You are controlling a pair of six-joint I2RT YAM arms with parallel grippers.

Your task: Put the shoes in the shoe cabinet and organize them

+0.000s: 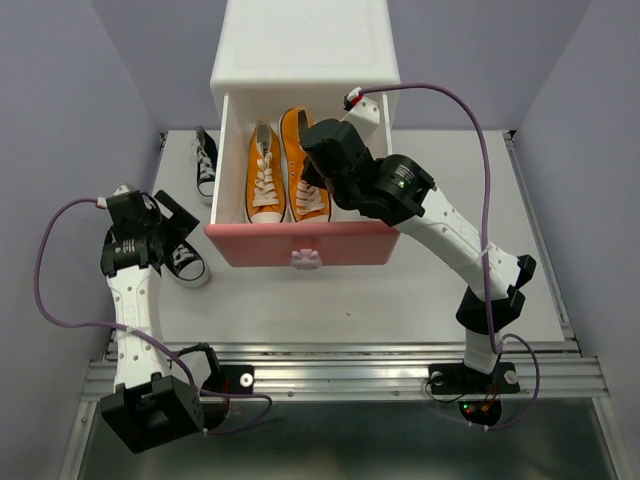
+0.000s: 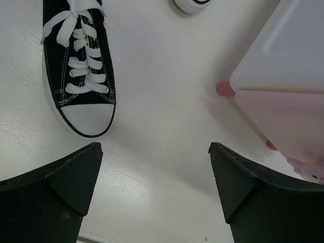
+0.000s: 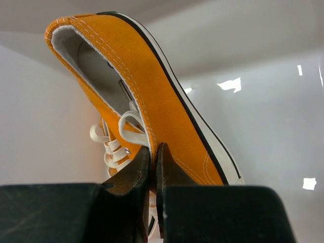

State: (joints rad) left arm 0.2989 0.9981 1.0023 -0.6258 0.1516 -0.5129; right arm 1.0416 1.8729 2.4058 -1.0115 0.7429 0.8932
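The white shoe cabinet (image 1: 300, 45) stands at the back with its pink drawer (image 1: 300, 245) pulled out. Two orange shoes lie in the drawer: one on the left (image 1: 265, 175), one on the right (image 1: 300, 160). My right gripper (image 1: 318, 178) is shut on the right orange shoe's side wall (image 3: 167, 121), inside the drawer. One black shoe (image 1: 205, 160) lies left of the cabinet. Another black shoe (image 1: 185, 262) lies by my left gripper (image 1: 165, 225), which is open and empty above the table (image 2: 152, 167), the shoe (image 2: 83, 66) beneath it, toward the front.
The cabinet's pink foot (image 2: 224, 89) and drawer corner (image 2: 288, 116) sit right of the left gripper. Purple walls close in both sides. A metal rail (image 1: 340, 370) runs along the table's near edge.
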